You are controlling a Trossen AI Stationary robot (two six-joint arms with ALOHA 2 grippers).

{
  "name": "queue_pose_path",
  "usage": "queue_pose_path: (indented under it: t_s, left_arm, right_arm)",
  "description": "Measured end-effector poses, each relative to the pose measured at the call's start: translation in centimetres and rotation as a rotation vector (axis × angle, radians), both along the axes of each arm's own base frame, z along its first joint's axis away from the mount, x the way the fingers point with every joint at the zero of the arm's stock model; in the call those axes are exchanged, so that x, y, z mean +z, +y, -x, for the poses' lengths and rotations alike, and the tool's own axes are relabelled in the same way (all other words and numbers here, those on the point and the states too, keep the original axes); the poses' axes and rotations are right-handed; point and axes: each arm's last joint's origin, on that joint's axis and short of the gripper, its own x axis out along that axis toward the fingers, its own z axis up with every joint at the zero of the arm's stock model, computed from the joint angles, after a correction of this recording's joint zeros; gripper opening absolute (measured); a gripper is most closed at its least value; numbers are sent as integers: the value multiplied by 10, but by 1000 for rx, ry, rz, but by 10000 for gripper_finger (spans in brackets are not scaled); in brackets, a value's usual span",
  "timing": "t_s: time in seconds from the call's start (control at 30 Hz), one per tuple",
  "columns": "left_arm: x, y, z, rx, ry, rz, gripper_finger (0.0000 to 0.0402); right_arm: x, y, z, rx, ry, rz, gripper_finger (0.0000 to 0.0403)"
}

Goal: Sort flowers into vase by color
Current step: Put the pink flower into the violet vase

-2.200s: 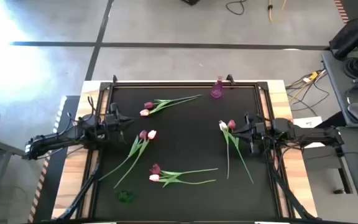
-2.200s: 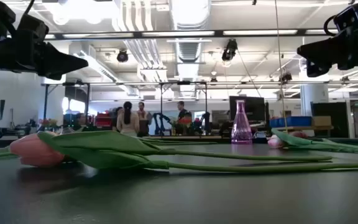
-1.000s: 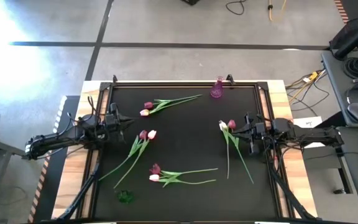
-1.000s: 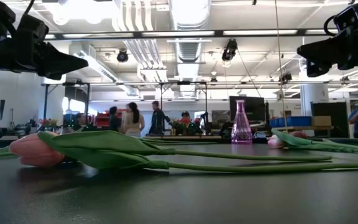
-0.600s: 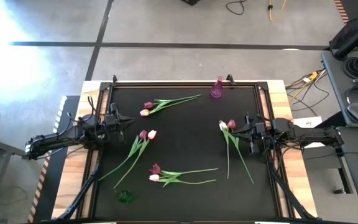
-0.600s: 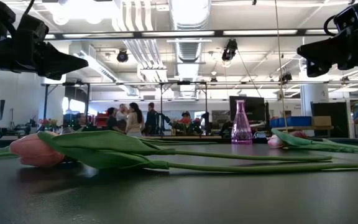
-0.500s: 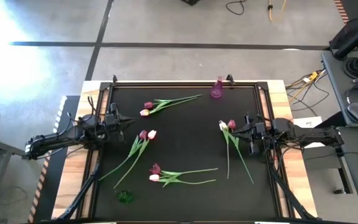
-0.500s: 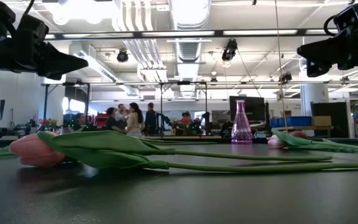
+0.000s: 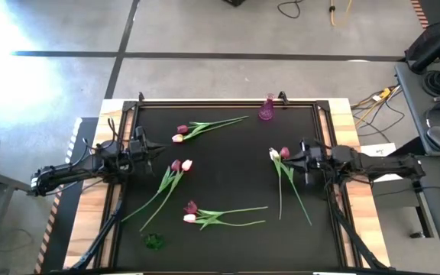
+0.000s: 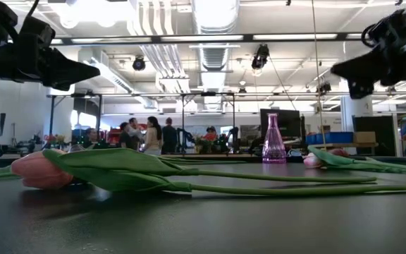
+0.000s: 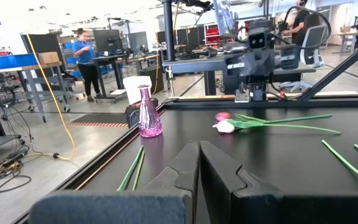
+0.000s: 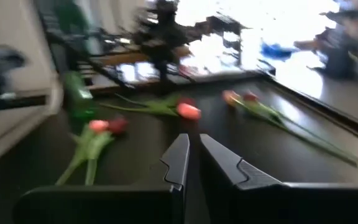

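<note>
Tulips lie flat on the black table in pairs, one dark magenta and one pale head each: a far pair [image 9: 180, 134], a middle-left pair [image 9: 180, 165], a near pair [image 9: 191, 212] and a right pair [image 9: 279, 153]. My left gripper [image 9: 156, 150] hovers shut above the table's left side, near the middle-left pair. My right gripper [image 9: 295, 156] hovers just right of the right pair's heads, tipped down, with a narrow gap between its fingers [image 12: 194, 142]. Neither touches a flower.
A pink glass vase [image 9: 266, 111] stands at the far edge, right of centre. A small green vase [image 9: 153, 241] stands near the near-left corner. A raised black frame [image 9: 220, 101] borders the table. People move about in the room behind [image 10: 146, 137].
My right gripper has moved a little toward the table's left, toward the right pair's heads, and has tipped downward. The flowers and my left arm have stayed where they were. People in the background have walked about.
</note>
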Motion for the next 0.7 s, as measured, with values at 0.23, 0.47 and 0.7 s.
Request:
queue_pose_path:
  t_s: [0.23, 0.47, 0.7]
  left_arm:
    - [0, 0, 0, 1, 0, 0, 0]
    - [0, 0, 0, 1, -1, 0, 0]
    - [0, 0, 0, 0, 0, 0, 0]
  right_arm:
    - [-20, -4, -12, -194, 303, -196, 28]
    - [-32, -1, -20, -330, 613, -240, 28]
    - [-29, 13, -31, -407, 654, -313, 28]
